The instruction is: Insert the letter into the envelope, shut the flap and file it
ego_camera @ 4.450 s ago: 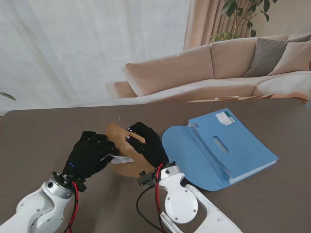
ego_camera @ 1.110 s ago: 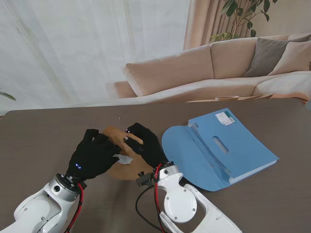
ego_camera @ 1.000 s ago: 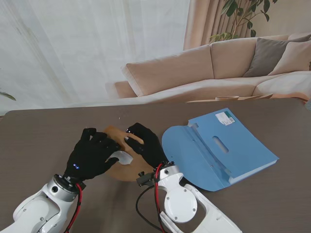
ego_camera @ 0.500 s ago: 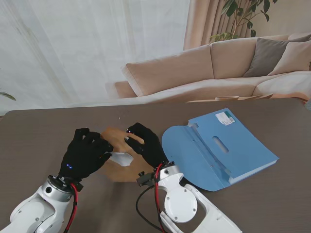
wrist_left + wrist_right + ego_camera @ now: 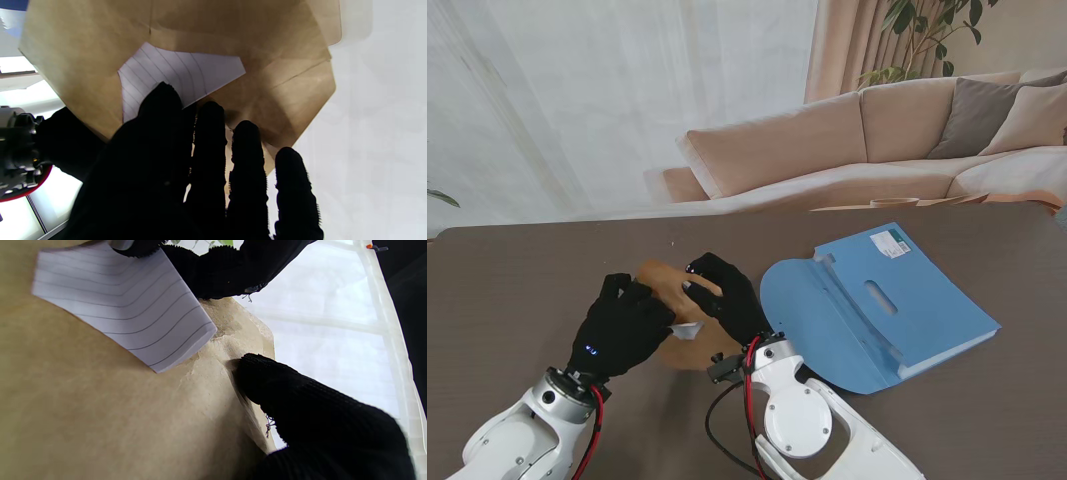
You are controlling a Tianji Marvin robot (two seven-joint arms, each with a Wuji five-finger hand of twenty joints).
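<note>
Partly letter (image 5: 181,71) in envelope (image 5: 76,63), hands gripping

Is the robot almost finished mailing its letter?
Not yet. The lined letter is only partly inside the brown envelope. The left robot hand holds the letter while the right robot hand holds the envelope. The flap is open, and filing in the blue folder remains.

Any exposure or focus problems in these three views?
Left wrist view: background blown out white, left hand a detail-less black mass. Right wrist view: window side overexposed, letter lines sharp. Stand view: evenly lit, envelope mostly hidden by both hands.
</note>
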